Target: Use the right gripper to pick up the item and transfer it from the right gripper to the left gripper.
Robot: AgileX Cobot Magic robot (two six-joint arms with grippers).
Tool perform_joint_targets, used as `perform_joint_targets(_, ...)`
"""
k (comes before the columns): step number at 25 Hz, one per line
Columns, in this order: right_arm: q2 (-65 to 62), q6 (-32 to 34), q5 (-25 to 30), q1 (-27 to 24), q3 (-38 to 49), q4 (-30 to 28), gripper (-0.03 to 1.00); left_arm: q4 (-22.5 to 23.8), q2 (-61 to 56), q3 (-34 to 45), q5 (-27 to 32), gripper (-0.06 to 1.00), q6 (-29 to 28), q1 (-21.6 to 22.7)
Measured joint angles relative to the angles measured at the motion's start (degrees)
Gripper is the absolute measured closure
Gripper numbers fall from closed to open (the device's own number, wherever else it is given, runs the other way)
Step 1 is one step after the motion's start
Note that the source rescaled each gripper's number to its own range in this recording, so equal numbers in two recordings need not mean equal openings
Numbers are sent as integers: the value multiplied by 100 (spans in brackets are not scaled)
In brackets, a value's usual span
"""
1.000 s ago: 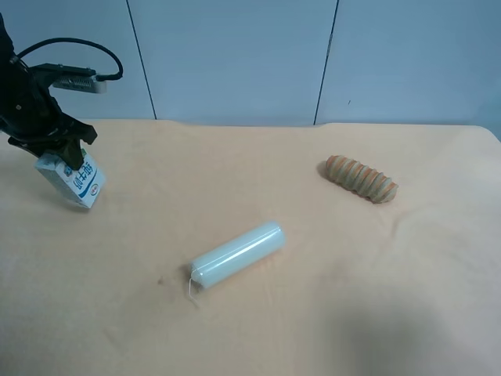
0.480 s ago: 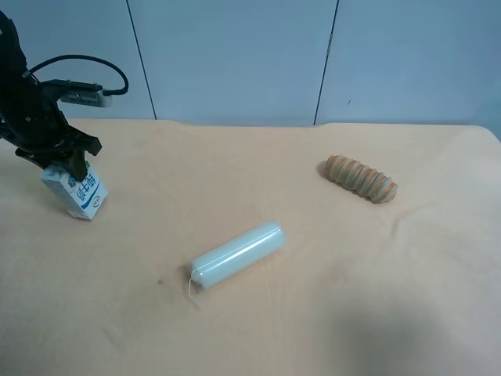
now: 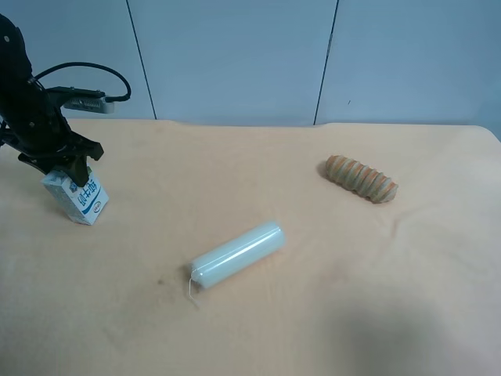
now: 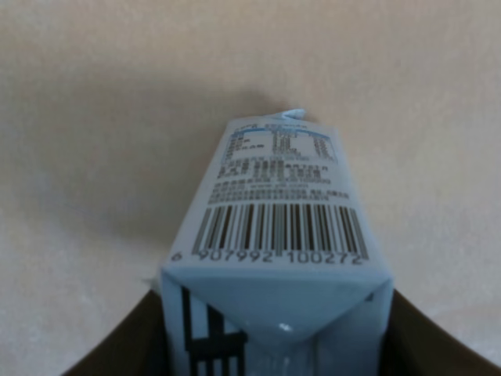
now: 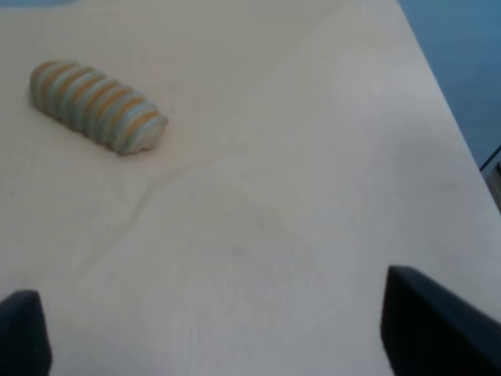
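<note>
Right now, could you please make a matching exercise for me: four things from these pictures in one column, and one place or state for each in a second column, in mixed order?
Column one:
1. milk carton
2. pale green cylinder
3. ridged roll
4. right gripper

Column two:
A. lies alone on the cloth, near the middle of the exterior high view
B. open, with nothing between its fingers
C. between the fingers of the left gripper
D. lies toward the exterior high view's right, striped orange

Pairs: 1-C, 2-A, 3-D, 4-B
</note>
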Motion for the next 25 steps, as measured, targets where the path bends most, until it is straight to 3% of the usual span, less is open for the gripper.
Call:
perform_joint_targets(2, 0, 0, 0, 0, 0, 0, 24, 0, 0, 0, 33, 70, 0, 0)
perform_joint_targets(4, 0, 0, 0, 0, 0, 0, 24, -13, 0, -6, 76, 30, -40, 0)
perform_joint_targets(6, 0, 0, 0, 0, 0, 0, 24, -13, -7, -6, 76, 6, -84, 0)
perform_joint_targets(7, 0, 0, 0, 0, 0, 0, 24, -13, -21, -6, 82, 1, -96, 0)
perform_joint_targets(10, 0, 0, 0, 0, 0, 0, 24, -13, -127, -6, 117, -4, -108, 0)
perform_joint_targets(25, 0, 0, 0, 0, 0, 0, 24, 9, -658, -6, 636, -5, -108, 0)
